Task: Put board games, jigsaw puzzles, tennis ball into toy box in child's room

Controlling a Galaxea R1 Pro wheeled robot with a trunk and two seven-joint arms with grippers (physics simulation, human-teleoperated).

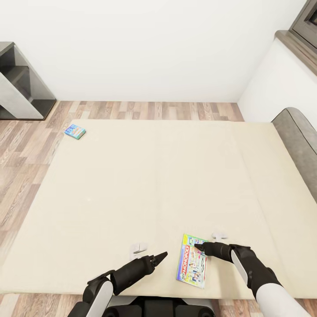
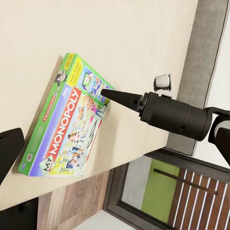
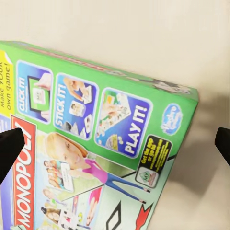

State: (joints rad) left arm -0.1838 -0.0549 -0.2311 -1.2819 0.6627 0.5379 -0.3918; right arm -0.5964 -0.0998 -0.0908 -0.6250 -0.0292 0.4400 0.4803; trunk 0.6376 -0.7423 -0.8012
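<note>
**Right gripper over the Monopoly box on the bed**

The Monopoly box (image 1: 192, 261) lies flat on the bed (image 1: 154, 176), near its front edge, lid up. The right gripper (image 1: 199, 252) hovers at the box's far corner; in the right wrist view its jaws stand wide, one fingertip (image 3: 9, 148) over the lid and the other past the box's long edge, over bare bed. The left gripper (image 1: 164, 255) hangs just beside the box's other long side, apart from it; whether its jaws are wide or narrow I cannot tell. A second game (image 1: 75, 131) sits well away at the bed's far left corner.
</note>
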